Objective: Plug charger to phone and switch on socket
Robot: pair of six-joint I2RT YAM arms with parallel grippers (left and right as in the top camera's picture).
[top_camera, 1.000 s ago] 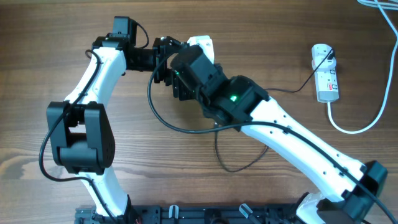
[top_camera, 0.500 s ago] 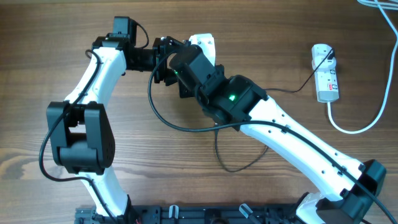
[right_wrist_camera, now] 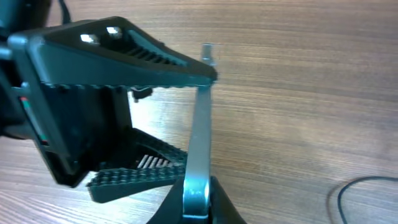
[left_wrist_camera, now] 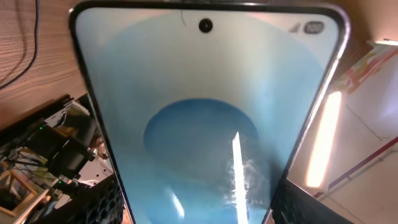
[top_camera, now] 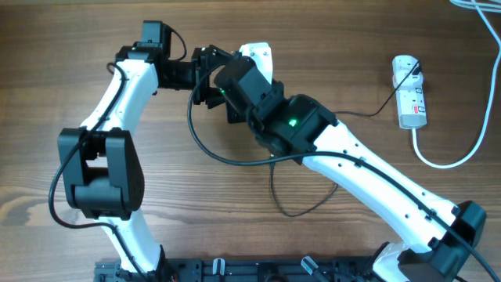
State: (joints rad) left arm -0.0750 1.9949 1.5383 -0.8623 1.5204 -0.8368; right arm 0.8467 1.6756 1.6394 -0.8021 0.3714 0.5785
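While the left gripper [top_camera: 207, 77] clamps the phone [left_wrist_camera: 205, 124] by its long edges, lifted off the wood-grain table [top_camera: 376, 31] at upper centre, the right arm's blocky black wrist crowds in beside it, w/ a green light glowing on its housing. Seen from the left wrist, the handset is a glossy slab w/ rounded corners, a thin dark bezel, a teal-blue screen carrying a deeper blue disc, and a round camera hole at the top. Seen from the right wrist it's edge-on: a slim silvery strip spanning the left gripper's fingers [right_wrist_camera: 137, 68], which are matte black plastic w/ ribbed, saw-toothed pads. Right gripper [top_camera: 227, 82]: it's nearly closed. The charger [top_camera: 379, 108], a thin black cable, runs from a black plug on the socket [top_camera: 410, 94] toward the right arm; its tip can't be made out. The socket, a short white oblong w/ red marks, lies well apart at far right, a thick white cord [top_camera: 454, 160] curving beside it
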